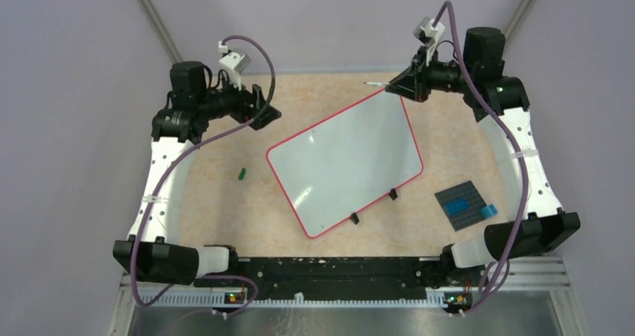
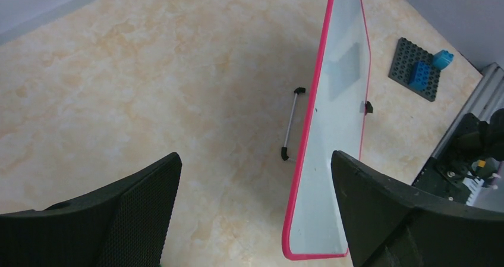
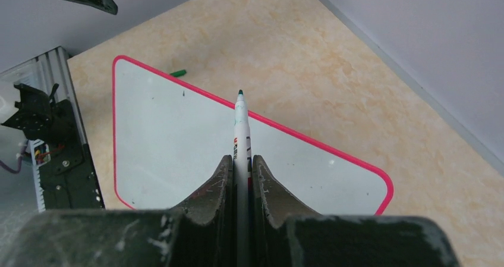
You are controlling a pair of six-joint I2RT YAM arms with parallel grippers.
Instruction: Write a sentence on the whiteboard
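Right pincer (image 3: 241,163) (clamping marker (image 3: 241,115)) hovers near whiteboard (image 3: 160,148).

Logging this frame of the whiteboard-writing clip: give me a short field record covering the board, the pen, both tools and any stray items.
board: large white rectangular whiteboard with thin red rim, mid-table, propped up tilted on a stand, no writing visible
pen: white marker, uncapped, dark tip pointing away from the tool
right tool: shut on the white marker, at the board's far corner
left tool: open, empty, above bare table left of the board
stray items: small green piece left of the board; dark grey studded plate carrying blue bricks, near right
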